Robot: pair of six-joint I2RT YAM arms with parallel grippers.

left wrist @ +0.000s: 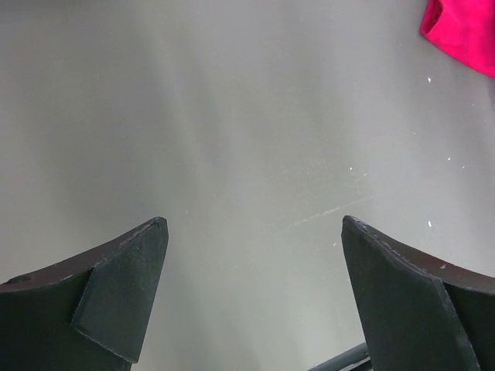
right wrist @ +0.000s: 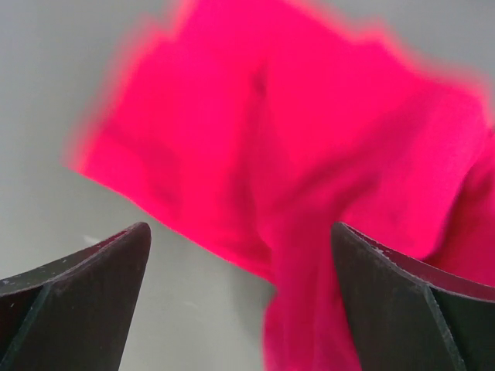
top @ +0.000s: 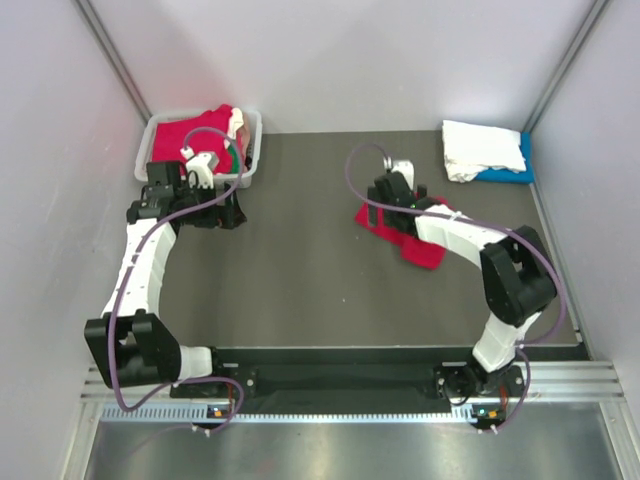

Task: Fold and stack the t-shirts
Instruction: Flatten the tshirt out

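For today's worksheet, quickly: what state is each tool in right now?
Left tool: open, holding nothing.
Right tool: open over the red t-shirt, holding nothing.

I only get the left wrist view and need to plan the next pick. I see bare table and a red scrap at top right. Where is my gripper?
Observer: The left gripper hangs open by the near edge of the plastic tub, which holds red cloth.
Operator: And the red scrap?
Observer: Probably the red t-shirt lying mid-table; the right gripper is open over it.
Operator: Anything stacked?
Observer: A white shirt lies on a blue one at the far right corner.
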